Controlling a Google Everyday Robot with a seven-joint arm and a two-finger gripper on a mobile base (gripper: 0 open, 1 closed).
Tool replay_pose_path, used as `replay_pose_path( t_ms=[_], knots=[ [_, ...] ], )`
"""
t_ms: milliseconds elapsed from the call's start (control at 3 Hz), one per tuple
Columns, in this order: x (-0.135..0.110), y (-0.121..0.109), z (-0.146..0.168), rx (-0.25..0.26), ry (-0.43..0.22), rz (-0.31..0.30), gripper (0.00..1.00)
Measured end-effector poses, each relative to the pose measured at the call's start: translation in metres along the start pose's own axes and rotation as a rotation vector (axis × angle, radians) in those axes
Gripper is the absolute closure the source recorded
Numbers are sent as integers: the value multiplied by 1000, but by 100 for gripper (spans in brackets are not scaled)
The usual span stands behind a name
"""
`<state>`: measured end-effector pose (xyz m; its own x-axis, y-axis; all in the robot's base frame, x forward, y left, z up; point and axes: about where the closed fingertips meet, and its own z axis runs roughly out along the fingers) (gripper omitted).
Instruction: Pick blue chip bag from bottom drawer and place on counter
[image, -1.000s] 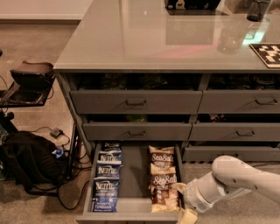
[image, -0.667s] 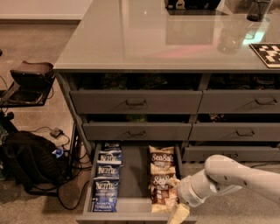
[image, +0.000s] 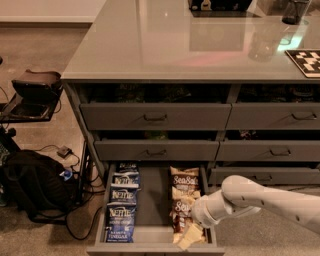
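Note:
The bottom drawer stands pulled open at the foot of the cabinet. Several blue chip bags lie in a row along its left side. Brown-and-cream Sea Salt bags lie along its right side. My gripper reaches in from the right on a white arm and sits low over the front right of the drawer, above the nearest Sea Salt bag, well right of the blue bags. The counter is the glossy pale slab on top of the cabinet.
Grey drawers with dark handles fill the cabinet front above. A black backpack and cables lie on the floor to the left, near a dark stand. A checkered marker and a dark cup sit on the counter's right.
My arm has moved left, bringing the gripper from beside the drawer's right edge to over its front right part.

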<state>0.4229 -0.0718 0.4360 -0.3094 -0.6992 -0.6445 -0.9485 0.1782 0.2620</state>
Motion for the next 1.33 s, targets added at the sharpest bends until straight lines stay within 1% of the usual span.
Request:
replay_pose_path(
  t_ms=[333, 667, 1000, 1333],
  knots=[
    [-17, -9, 12, 12, -71, 13, 0],
    [-18, -9, 12, 12, -72, 13, 0],
    [-33, -13, 41, -25, -96, -61, 0],
    [-55, -29, 79, -56, -99, -144, 0]
  ],
)
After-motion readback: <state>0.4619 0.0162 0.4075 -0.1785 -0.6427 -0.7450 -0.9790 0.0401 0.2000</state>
